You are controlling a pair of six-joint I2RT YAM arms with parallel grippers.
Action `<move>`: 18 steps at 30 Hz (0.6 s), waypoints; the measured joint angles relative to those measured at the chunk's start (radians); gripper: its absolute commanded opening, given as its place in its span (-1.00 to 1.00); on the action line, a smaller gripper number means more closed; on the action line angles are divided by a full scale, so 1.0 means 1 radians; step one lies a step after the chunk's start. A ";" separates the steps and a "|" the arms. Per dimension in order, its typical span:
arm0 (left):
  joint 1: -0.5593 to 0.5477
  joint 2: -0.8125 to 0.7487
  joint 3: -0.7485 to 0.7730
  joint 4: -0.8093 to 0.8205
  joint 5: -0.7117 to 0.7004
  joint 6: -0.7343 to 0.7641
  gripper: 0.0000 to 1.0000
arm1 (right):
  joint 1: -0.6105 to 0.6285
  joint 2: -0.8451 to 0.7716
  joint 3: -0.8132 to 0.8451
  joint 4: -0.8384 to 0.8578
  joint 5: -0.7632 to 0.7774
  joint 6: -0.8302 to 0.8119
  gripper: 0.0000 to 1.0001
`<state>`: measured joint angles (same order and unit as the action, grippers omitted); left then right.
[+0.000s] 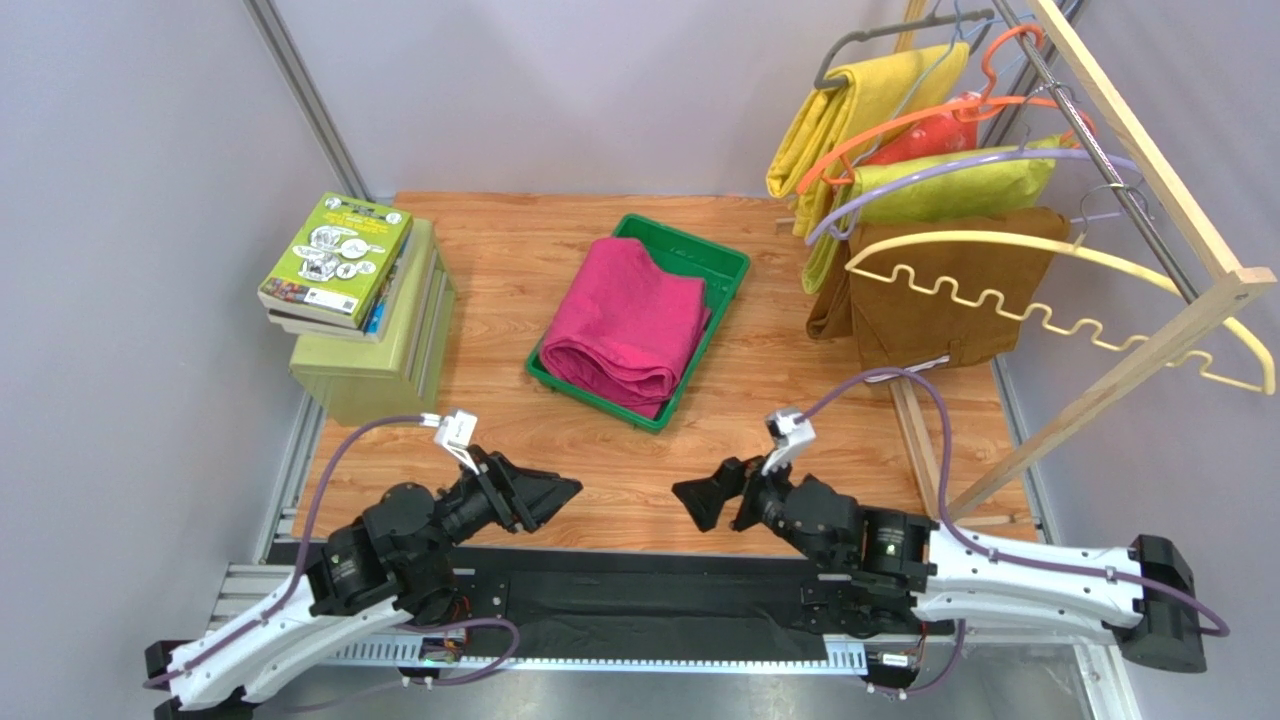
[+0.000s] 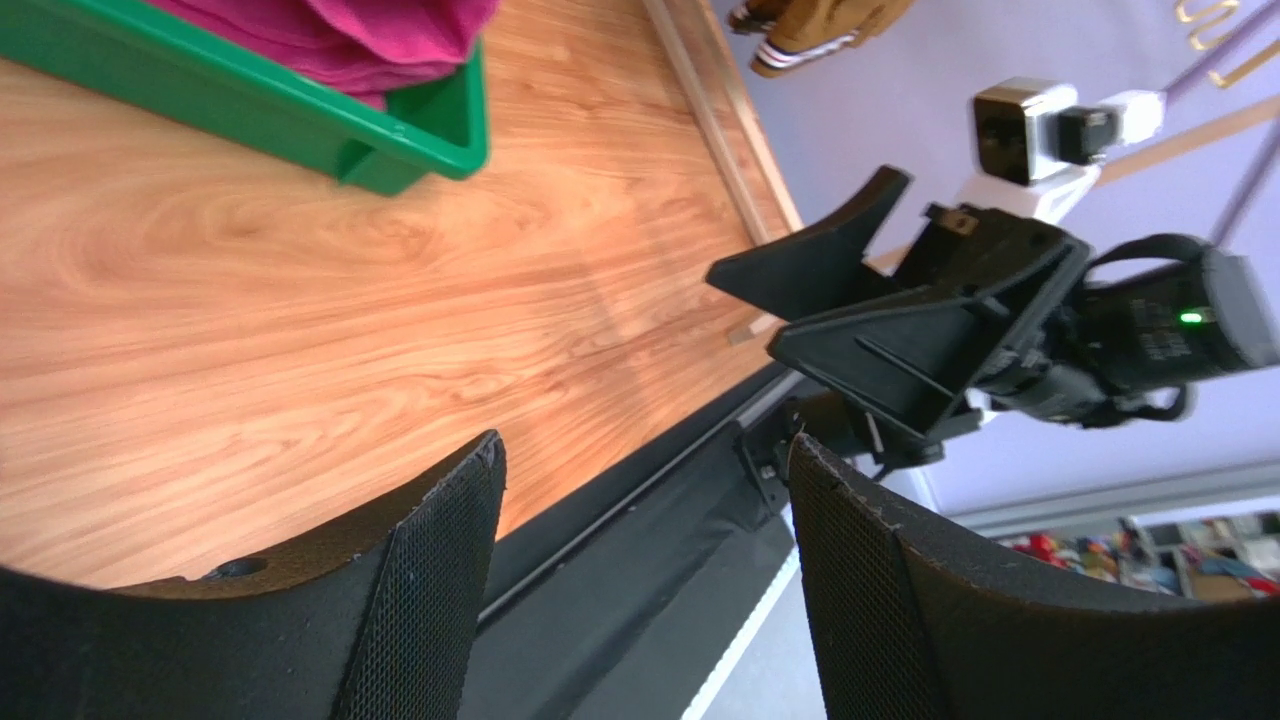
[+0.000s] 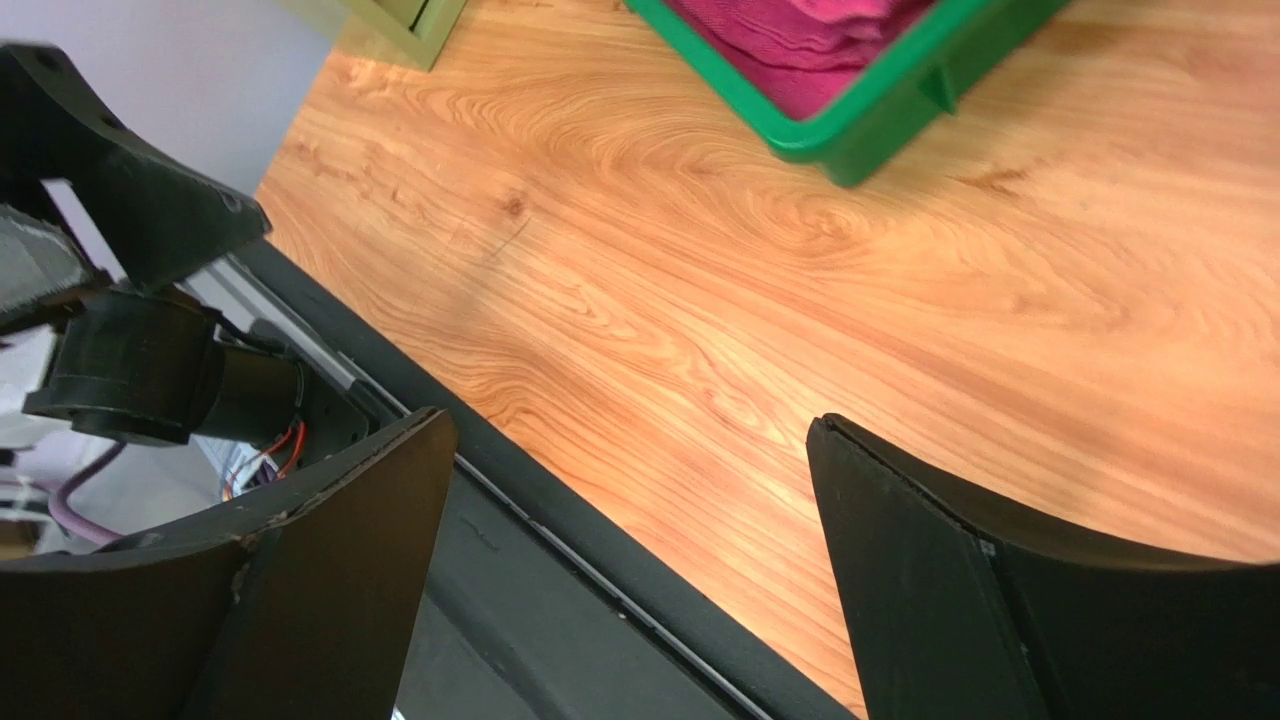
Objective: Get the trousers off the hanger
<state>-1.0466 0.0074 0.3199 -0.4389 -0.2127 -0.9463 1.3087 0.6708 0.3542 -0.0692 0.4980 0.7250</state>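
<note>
A: In the green tray (image 1: 718,272), centre: folded magenta trousers (image 1: 624,323).
B: Well apart, at right: cream hanger (image 1: 1004,297) on the rack (image 1: 1157,165), before a brown garment (image 1: 932,330).
A: Low, nearest the camera: left gripper (image 1: 568,491) and right gripper (image 1: 687,498), jaws spread, gripping nothing.

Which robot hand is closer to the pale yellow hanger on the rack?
Right. The right gripper is nearer the arms' bases and to the left of the hanger, well apart from it. The left gripper is even farther left, past the right one.
</note>
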 measured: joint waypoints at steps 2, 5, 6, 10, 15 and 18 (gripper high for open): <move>0.000 -0.001 -0.046 0.053 0.029 -0.009 0.51 | 0.000 -0.098 -0.086 0.033 0.017 0.032 0.87; 0.000 -0.001 -0.124 0.166 0.061 -0.030 0.51 | 0.000 -0.322 -0.232 0.053 0.046 0.101 0.87; 0.000 -0.001 -0.157 0.205 0.076 -0.041 0.51 | 0.000 -0.386 -0.265 0.042 0.055 0.121 0.87; 0.000 -0.001 -0.267 0.330 0.115 -0.098 0.51 | 0.000 -0.637 -0.309 -0.078 0.095 0.214 0.93; 0.000 -0.002 -0.291 0.463 0.137 -0.175 0.51 | 0.000 -0.608 -0.308 -0.106 0.118 0.315 1.00; 0.000 -0.002 -0.291 0.486 0.141 -0.191 0.51 | 0.002 -0.624 -0.307 -0.116 0.128 0.378 1.00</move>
<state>-1.0466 0.0055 0.0292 0.0471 -0.0715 -1.1370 1.3106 0.0467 0.0475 -0.1848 0.6258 1.1030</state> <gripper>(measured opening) 0.753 0.998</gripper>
